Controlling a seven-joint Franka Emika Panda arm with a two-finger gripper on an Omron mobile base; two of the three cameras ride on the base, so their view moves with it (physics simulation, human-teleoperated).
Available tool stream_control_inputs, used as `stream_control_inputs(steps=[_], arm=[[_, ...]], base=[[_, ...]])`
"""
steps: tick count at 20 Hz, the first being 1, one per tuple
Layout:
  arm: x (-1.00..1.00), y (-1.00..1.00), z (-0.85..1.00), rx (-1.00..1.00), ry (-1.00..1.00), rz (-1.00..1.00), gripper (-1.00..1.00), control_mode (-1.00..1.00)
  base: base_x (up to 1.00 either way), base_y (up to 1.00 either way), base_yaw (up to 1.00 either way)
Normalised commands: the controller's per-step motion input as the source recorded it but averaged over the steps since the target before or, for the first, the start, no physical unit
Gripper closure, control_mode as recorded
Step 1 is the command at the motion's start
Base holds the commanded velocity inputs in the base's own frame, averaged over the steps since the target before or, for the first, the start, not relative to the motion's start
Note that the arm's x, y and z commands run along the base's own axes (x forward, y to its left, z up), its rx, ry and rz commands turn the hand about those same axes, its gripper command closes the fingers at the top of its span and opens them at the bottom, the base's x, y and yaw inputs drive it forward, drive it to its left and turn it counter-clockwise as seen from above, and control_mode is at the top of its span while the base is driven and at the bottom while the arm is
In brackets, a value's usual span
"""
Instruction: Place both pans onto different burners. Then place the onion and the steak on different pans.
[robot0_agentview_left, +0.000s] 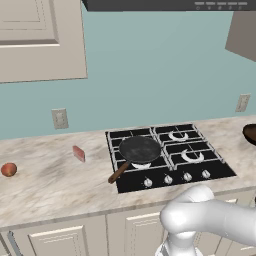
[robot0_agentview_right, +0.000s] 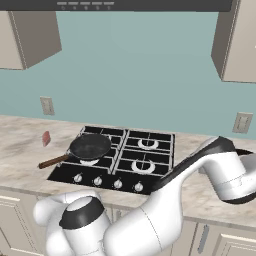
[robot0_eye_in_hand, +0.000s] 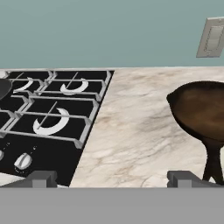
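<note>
The black pan (robot0_agentview_left: 140, 149) with its wooden handle (robot0_agentview_left: 118, 173) sits on the front-left burner of the cooktop (robot0_agentview_left: 220, 172). Two burners (robot0_agentview_left: 178, 135) (robot0_agentview_left: 192, 156) on the right stand bare. The reddish-brown pan (robot0_eye_in_hand: 201, 109) rests on the counter right of the cooktop, its handle (robot0_eye_in_hand: 213, 162) pointing toward my hand; it also peeks in at the edge as the brown pan (robot0_agentview_left: 250, 134). My gripper (robot0_eye_in_hand: 113, 180) is open with nothing in it, low over the counter just left of that pan's handle. The steak (robot0_agentview_left: 78, 153) and the onion (robot0_agentview_left: 8, 169) lie on the counter left of the cooktop.
Silver knobs (robot0_agentview_left: 168, 179) line the cooktop's front. Wall outlets (robot0_agentview_left: 59, 118) (robot0_eye_in_hand: 212, 38) sit on the blue backsplash. Upper cabinets (robot0_agentview_left: 40, 35) and a hood (robot0_agentview_right: 140, 5) hang above. Marble counter (robot0_eye_in_hand: 131, 127) lies between the cooktop and the brown pan.
</note>
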Motion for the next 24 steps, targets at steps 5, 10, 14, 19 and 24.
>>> stream_control_inputs(steps=[5,10,14,19,24], arm=[[-0.02,-0.07,0.00,-0.04,0.05,0.02,-1.00,-1.00],[0.00,-0.02,0.00,-0.10,0.11,0.00,-1.00,-1.00],[0.00,-0.06,0.00,-0.05,0.10,0.00,-1.00,-1.00],[-0.08,-0.04,0.00,-0.03,0.05,0.00,-1.00,-1.00],[-0.07,-0.01,-0.06,-0.07,0.08,0.00,-1.00,-1.00]], base=[[0.00,0.00,0.00],[0.00,0.00,0.00],[0.00,0.00,0.00],[0.00,0.00,0.00],[0.00,0.00,0.00]])
